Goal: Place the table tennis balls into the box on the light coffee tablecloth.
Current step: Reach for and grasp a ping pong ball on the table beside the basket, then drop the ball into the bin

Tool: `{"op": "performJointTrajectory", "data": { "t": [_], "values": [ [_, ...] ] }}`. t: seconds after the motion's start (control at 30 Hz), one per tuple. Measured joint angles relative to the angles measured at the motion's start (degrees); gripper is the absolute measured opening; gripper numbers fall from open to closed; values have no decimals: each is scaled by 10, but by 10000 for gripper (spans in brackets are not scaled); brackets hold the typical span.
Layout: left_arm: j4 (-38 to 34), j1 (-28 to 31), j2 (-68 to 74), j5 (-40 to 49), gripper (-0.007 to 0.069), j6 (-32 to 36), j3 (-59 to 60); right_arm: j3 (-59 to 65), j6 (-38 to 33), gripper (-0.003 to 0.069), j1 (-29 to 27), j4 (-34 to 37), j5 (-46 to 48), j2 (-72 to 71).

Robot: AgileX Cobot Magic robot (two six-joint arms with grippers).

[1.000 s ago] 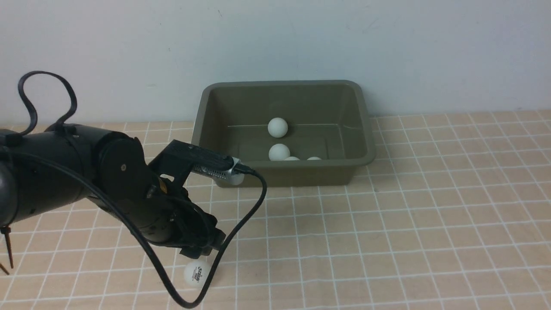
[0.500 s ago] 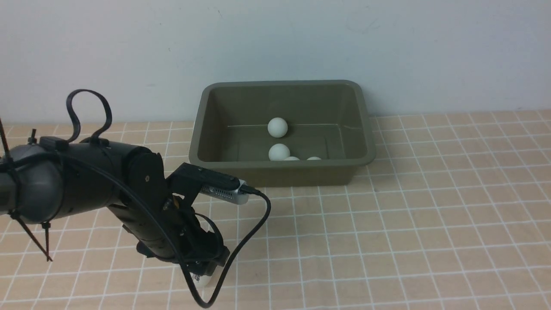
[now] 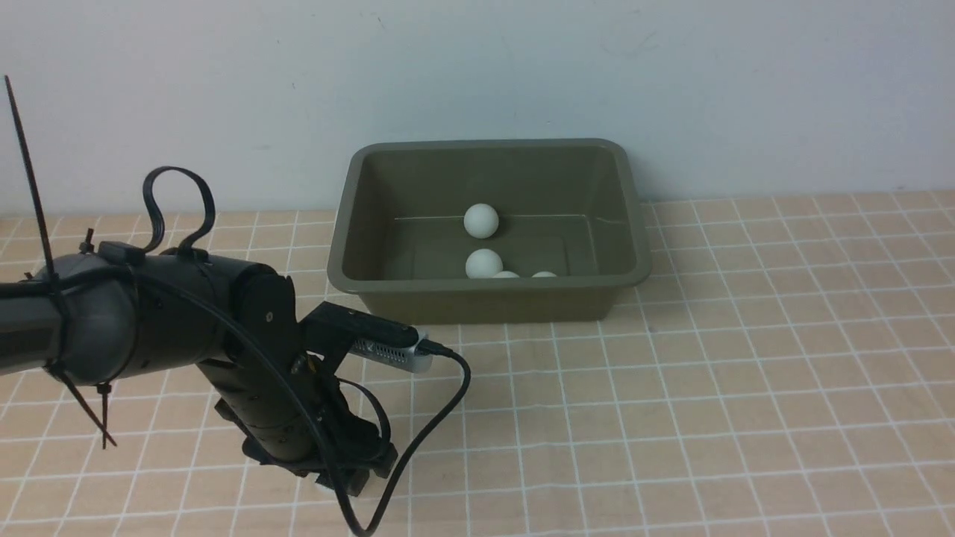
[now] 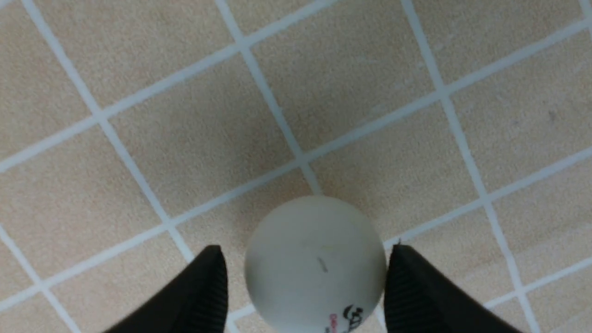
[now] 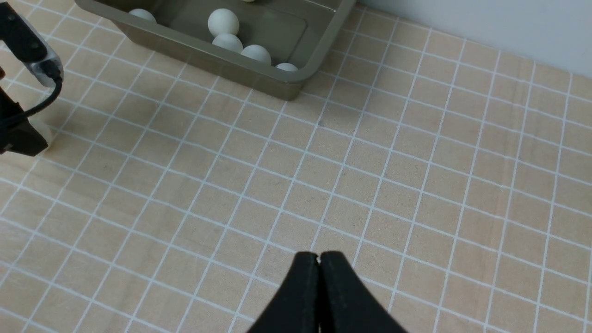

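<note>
The light coffee tablecloth (image 3: 746,388) covers the whole surface. The box (image 3: 489,287) stands on it at the far side, against the wall. Six table tennis balls (image 3: 481,221) show inside the box, most of them by its near wall. Well in front of the box's left corner, the left gripper (image 4: 305,273) straddles one more ball (image 4: 317,263) on the cloth, fingers apart with slight gaps either side. The right gripper (image 5: 318,263) hangs with fingers pressed together.
</note>
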Motion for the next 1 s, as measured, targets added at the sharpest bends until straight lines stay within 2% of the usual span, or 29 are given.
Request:
{"op": "performJointTrajectory", "data": {
  "t": [0.07,0.23,0.33,0.43,0.57,0.8,0.87,1.0],
  "values": [
    [0,0,2,3,311,0,-2,0,0,-19,0,0,0,0],
    [0,0,5,50,311,8,-22,0,0,-19,0,1,0,0],
    [0,0,5,113,311,21,-54,0,0,-19,0,1,0,0],
    [0,0,5,222,311,32,-133,0,0,-19,0,1,0,0],
    [1,0,5,297,311,53,-251,0,0,-19,0,1,0,0],
    [15,0,9,305,311,79,-395,0,0,-19,0,1,0,0],
    [20,0,17,282,311,68,-421,0,0,-19,0,1,0,0],
    [27,0,61,207,311,3,-442,0,0,-19,0,2,0,0]
  ]
}}
